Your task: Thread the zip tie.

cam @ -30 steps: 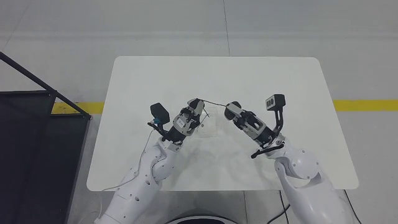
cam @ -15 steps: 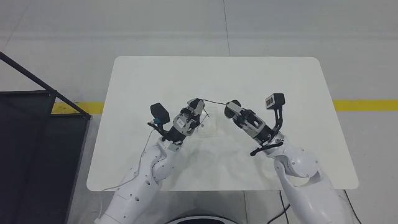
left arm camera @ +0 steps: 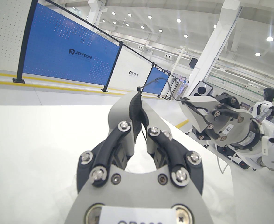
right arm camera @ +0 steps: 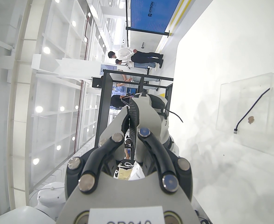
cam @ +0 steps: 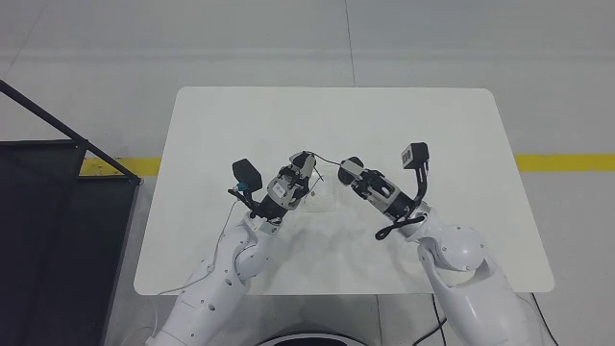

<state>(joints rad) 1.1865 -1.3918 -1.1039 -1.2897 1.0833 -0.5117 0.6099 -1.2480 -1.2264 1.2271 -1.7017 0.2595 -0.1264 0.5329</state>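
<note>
Clearly both arms are sharing one job: the zip tie [cam: 325, 160] is held in the air between them, above the middle of the table [cam: 432, 135], so that neither end drags on the surface.

The left gripper [cam: 301, 165] is closed tight on one end. In its own wrist view a small black block, most likely the tie's locking head, sticks out just past the pinched fingertips. That leaves the slot free and facing the other arm. From there the thin strap rises, curves over and comes down to the right gripper [cam: 348, 168], which sits near the left one, tip towards tip.

The right gripper is also clamped shut, with the strap caught between its pads and a short black length poking out beyond them. Gripping close to the free end would keep that floppy tip stiff enough to aim. The bow in the strap suggests the two ends are being brought together to form a loop.

Whether the tip has reached the slot is too fine to make out; I judge the threading not yet done.

Beside the grippers a clear box [right arm camera: 230, 89] rests on the table with a spare tie [right arm camera: 251, 109] lying in it, near at hand.
</note>
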